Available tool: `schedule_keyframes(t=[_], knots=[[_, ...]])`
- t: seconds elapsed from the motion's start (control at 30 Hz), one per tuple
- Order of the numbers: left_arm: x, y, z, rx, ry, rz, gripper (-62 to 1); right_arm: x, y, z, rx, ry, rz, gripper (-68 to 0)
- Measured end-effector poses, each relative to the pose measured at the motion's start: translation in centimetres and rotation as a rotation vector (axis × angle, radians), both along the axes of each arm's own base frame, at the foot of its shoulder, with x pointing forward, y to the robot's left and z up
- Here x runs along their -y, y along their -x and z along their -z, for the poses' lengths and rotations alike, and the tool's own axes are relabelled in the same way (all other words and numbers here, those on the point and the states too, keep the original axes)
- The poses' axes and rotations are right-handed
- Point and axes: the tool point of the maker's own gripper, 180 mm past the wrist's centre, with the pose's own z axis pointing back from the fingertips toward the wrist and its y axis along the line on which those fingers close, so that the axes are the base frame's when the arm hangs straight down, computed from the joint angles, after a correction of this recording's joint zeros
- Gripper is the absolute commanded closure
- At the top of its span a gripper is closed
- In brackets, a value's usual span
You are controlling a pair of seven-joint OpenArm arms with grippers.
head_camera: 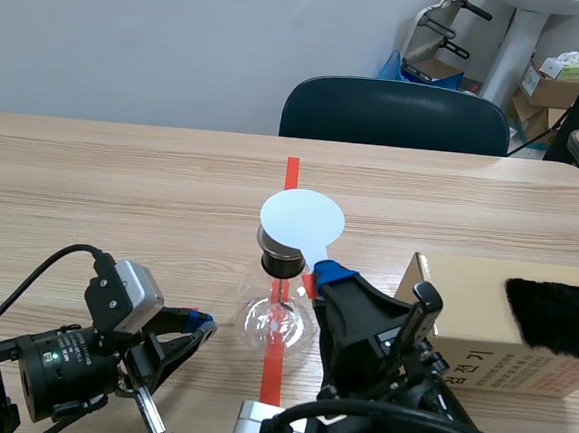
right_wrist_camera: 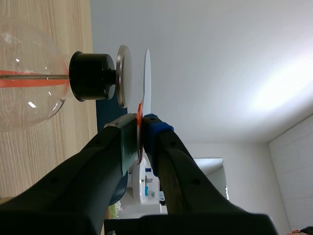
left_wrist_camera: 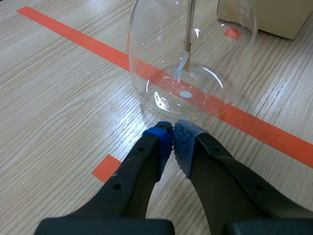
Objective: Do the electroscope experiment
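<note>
The electroscope is a clear glass flask (head_camera: 276,321) (left_wrist_camera: 195,93) (right_wrist_camera: 24,107) with a black stopper (head_camera: 284,264) (right_wrist_camera: 90,76) and a metal top plate (right_wrist_camera: 122,76). It stands on the red tape line at the table's middle. A thin metal strip (left_wrist_camera: 186,54) hangs inside it. My right gripper (head_camera: 323,272) (right_wrist_camera: 140,129) is shut on the red handle of a white round disc (head_camera: 301,220) (right_wrist_camera: 147,81). The disc hovers flat just above the top plate, with a narrow gap showing. My left gripper (head_camera: 201,322) (left_wrist_camera: 172,139) is shut on nothing, its tips just short of the flask's base.
A cardboard box (head_camera: 483,312) (left_wrist_camera: 264,14) stands to the right of the flask with a black furry cloth (head_camera: 557,316) on it. A dark chair (head_camera: 393,114) stands beyond the table's far edge. Bare wood lies left of the flask.
</note>
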Motion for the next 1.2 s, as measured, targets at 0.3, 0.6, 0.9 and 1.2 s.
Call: schedule_keyframes(t=[0.3, 0.6, 0.9, 1.2], knots=[[0.00, 0.00, 0.00, 0.000, 0.000, 0.000, -5.5, 0.00, 0.00, 0.00, 0.000, 0.000, 0.000, -1.8], [0.00, 0.00, 0.00, 0.000, 0.000, 0.000, -5.5, 0.00, 0.00, 0.00, 0.000, 0.000, 0.000, -1.8], [0.00, 0.00, 0.00, 0.000, 0.000, 0.000, -5.5, 0.00, 0.00, 0.00, 0.000, 0.000, 0.000, -1.8], [0.00, 0.00, 0.00, 0.000, 0.000, 0.000, -5.5, 0.78, -0.48, 0.00, -0.002, -0.002, 0.051, -1.8]])
